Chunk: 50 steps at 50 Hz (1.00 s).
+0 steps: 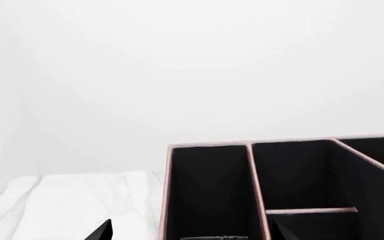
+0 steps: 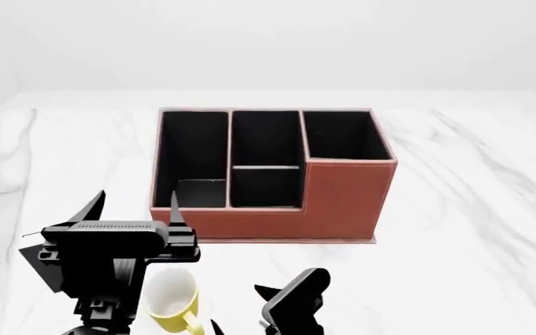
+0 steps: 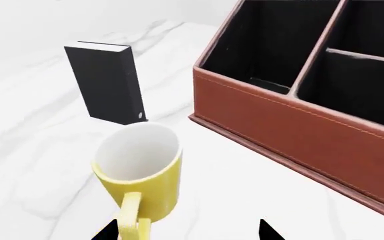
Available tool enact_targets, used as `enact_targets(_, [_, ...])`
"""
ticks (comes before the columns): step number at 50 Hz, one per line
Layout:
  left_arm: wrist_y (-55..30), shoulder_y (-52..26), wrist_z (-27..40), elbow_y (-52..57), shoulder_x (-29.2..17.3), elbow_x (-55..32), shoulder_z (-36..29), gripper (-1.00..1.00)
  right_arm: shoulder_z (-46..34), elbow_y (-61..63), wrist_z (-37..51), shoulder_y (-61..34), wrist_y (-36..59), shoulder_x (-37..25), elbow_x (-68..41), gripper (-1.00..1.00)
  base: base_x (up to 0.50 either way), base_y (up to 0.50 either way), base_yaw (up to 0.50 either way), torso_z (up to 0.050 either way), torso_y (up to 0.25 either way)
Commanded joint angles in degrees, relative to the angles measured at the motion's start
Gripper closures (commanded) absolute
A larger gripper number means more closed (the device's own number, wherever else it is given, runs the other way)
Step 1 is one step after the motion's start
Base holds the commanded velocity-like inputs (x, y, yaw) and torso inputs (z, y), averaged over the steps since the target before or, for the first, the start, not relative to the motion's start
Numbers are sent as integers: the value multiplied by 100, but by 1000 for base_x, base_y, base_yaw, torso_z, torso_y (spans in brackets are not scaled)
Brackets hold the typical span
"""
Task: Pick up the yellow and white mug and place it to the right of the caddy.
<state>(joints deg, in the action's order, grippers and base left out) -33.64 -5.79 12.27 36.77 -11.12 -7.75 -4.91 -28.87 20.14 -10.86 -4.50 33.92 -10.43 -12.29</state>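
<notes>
The yellow and white mug [image 2: 170,296] stands upright on the marble table in front of the caddy [image 2: 343,202], its handle toward me. In the right wrist view the mug [image 3: 142,170] is just ahead of my right gripper [image 3: 187,231], which is open; the handle lies by one fingertip [image 3: 108,231] and nothing is held. In the head view my right gripper [image 2: 238,307] is just right of the mug. My left gripper [image 2: 133,204] is open and empty, hovering at the caddy's front left corner. The left wrist view looks into the caddy's [image 1: 259,190] black compartments.
A small black upright book [image 3: 108,82] stands on the table beyond the mug, left of the caddy; in the head view my left gripper partly hides it. The marble table [image 2: 473,209] stretches to the right of the caddy. A white wall stands behind.
</notes>
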Motion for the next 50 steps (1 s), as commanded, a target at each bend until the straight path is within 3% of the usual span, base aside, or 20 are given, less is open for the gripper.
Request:
enact_targets(1, [35,14,33,-18,-33,-44,-6,-100,-309,-216,-103,-81,75,97,-22,-100,0,0,0,0,0])
enact_targets(50, [139,35,131,-82,-157,-216,-95,-100,-738,-3371,-746,-1604,-293,857,-529,-100,0,0,0,0,0])
